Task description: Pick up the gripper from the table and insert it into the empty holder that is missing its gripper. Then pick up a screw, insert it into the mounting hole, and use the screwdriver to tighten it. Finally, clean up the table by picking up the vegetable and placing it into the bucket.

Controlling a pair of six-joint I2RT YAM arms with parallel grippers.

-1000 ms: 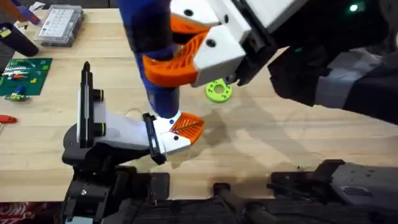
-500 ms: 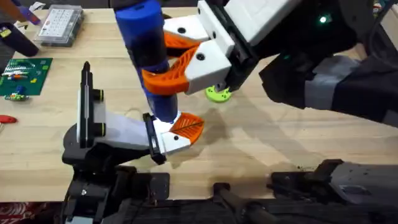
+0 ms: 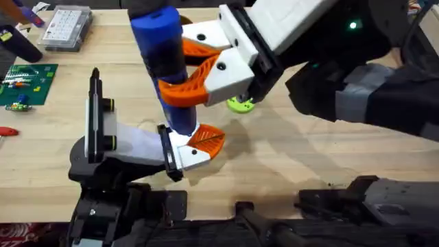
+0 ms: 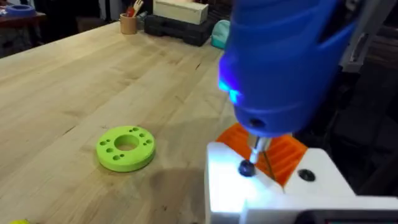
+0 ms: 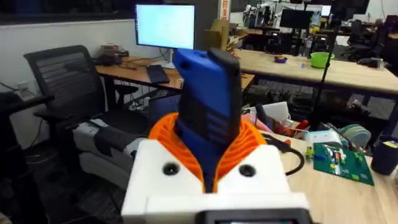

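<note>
My right pincer stays clamped on the screwdriver, now tipped nearer upright than a second ago, its bit below me seated on the screw in the holder, so I judge tightening is underway.

I take the holder as my landmark. Directly above it the way is blocked: the screwdriver stands upright on it, clamped between the orange pads of the right gripper, whose arm fills the air to the holder's right and rear. Behind the holder the lime-green disc lies on the table, near but apart. To the holder's left its black stand bars approach. Right of the holder I see bare tabletop, open for passage.
</note>
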